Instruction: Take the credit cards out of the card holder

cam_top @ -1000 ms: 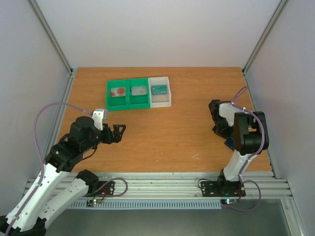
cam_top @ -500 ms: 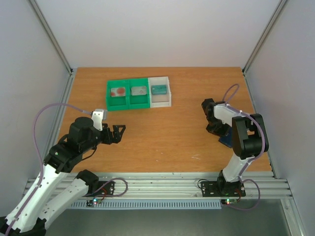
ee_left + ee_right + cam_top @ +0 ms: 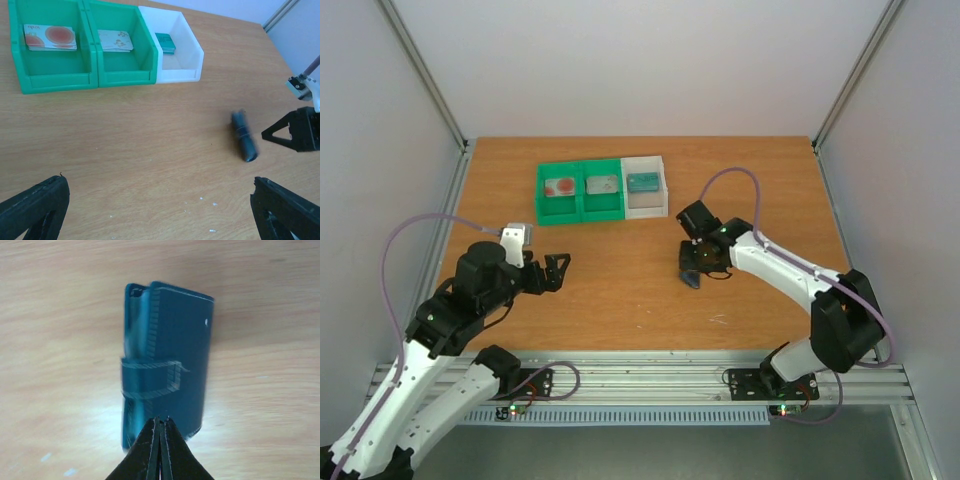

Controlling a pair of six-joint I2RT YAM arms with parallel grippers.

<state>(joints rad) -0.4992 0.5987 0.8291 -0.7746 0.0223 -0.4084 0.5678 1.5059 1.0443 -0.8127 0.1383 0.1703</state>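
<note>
Left gripper (image 3: 560, 268): held high over the near left part of the table (image 3: 620, 315); its fingers (image 3: 35, 207) are spread wide apart and nothing is held between them.
Right gripper (image 3: 160, 421): reached out to mid-table; its jaws are pressed together, with the tips at the near edge of the card holder (image 3: 172, 365). Whether a thin edge is nipped cannot be told.
Card holder: seen right of centre, dark blue-green, closed, with a strap wrapped across it; it is blurred in the left wrist view.
Tray (image 3: 60, 80): placed at the far side, with two green compartments and one white.
Credit cards (image 3: 50, 37): laid in the left green compartment, red blotches showing.
Pale card (image 3: 115, 41): laid in the middle green compartment.
Teal stack (image 3: 165, 43): kept in the white compartment.
</note>
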